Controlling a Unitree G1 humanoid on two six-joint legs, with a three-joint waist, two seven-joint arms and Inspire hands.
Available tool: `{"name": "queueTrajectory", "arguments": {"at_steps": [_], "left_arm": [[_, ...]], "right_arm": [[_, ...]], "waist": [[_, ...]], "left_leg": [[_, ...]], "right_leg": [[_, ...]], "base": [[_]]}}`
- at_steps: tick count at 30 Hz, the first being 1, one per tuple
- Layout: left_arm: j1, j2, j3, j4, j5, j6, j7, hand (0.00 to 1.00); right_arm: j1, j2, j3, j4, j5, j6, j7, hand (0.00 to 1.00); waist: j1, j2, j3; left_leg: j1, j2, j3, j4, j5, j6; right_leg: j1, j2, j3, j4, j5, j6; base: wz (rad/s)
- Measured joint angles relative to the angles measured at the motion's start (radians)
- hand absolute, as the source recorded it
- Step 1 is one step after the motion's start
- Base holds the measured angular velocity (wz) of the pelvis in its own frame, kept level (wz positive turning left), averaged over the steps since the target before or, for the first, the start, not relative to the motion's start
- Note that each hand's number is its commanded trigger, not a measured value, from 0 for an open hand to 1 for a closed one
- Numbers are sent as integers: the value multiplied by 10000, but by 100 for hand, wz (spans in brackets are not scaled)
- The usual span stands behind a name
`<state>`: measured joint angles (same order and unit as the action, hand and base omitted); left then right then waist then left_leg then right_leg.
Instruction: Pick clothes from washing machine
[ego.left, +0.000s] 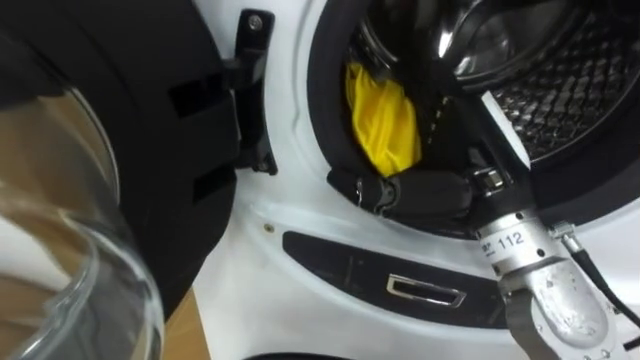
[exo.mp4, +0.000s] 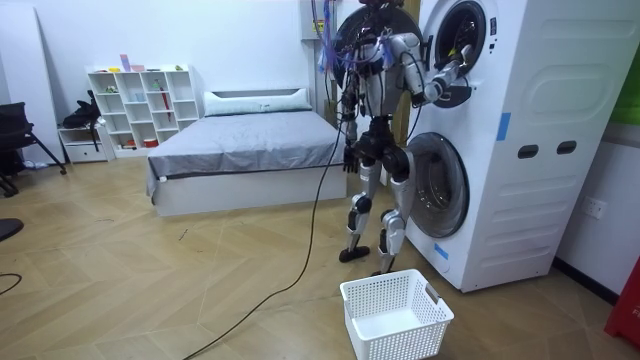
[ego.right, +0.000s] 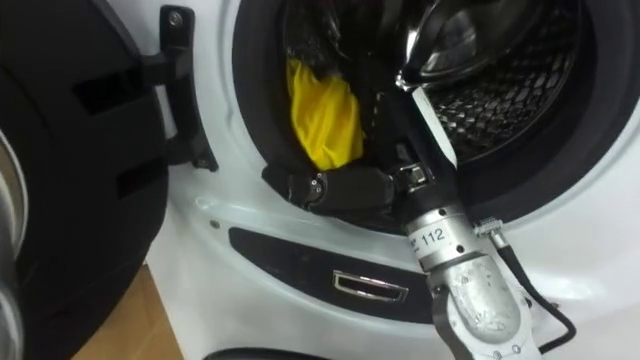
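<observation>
A yellow cloth hangs against the left inside of the upper washing machine's drum. My right hand, black, lies on the dark door seal at the bottom of the drum opening, right under the cloth's lower tip, which touches it. Its grip is dark against the seal and fully open. In the room view I stand facing the stacked machines, with my right hand reaching into the upper drum. My left hand hangs relaxed at my side.
The upper machine's door, black with a glass bowl, stands swung open on the left. A white laundry basket sits on the floor by my feet, before the lower machine's round door. Behind me are a bed and a white shelf.
</observation>
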<state>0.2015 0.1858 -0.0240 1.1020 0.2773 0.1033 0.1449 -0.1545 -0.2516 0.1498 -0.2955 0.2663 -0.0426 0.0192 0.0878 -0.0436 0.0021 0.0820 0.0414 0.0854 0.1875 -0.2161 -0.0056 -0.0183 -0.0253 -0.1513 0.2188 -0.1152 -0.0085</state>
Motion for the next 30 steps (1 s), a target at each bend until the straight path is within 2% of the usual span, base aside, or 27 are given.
{"name": "queueTrajectory", "arguments": {"at_steps": [6, 11, 13, 16, 21, 25, 30], "left_arm": [[160, -170, 34, -224, 4, -33, -79, 0], [351, -186, 233, -225, 5, -61, -75, 0], [415, -193, 247, -225, 9, -118, -74, 0], [476, -199, 247, -215, 8, -196, -74, 0], [588, -204, 249, -216, 7, -181, -73, 0], [694, -244, 248, -224, 13, -169, -41, 0], [852, -278, 532, -290, 227, -159, 25, 0]], "right_arm": [[-16, -13, -195, -359, 142, 208, 246, 0], [90, -7, -198, -613, 497, 211, 280, 0], [88, -7, -313, -773, 1406, 211, 261, 0], [98, -7, -344, -783, 1998, 211, 187, 0], [157, -8, -415, -738, 2315, 239, 146, 0], [172, -7, -592, -741, 2391, 444, 146, 0], [255, -8, -768, -745, 2386, 463, 145, 0]], "waist": [[-134, 46, 23], [-232, 72, 42], [-275, 57, 34], [-314, 27, 13], [-310, -17, 7], [-469, -110, -21], [-619, -152, -49]], "left_leg": [[19, 4, -34, -77, -4, 5], [179, 13, -36, -201, -4, 6], [182, 13, -61, -206, -9, 11], [198, 16, -91, -202, -11, 15], [323, 17, -91, -240, -30, 28], [288, -22, -121, -200, -57, 58], [293, -42, -121, -194, -61, 73]], "right_leg": [[103, 38, -35, -173, 80, 20], [288, 57, -46, -335, 95, 35], [316, 56, -73, -378, 96, 38], [398, 58, -134, -491, 141, 54], [516, 55, -139, -500, 149, 59], [519, 8, -184, -507, 134, 85], [530, -8, -202, -525, 152, 118]], "base": [[0], [0], [2], [3], [1], [4], [0]]}}
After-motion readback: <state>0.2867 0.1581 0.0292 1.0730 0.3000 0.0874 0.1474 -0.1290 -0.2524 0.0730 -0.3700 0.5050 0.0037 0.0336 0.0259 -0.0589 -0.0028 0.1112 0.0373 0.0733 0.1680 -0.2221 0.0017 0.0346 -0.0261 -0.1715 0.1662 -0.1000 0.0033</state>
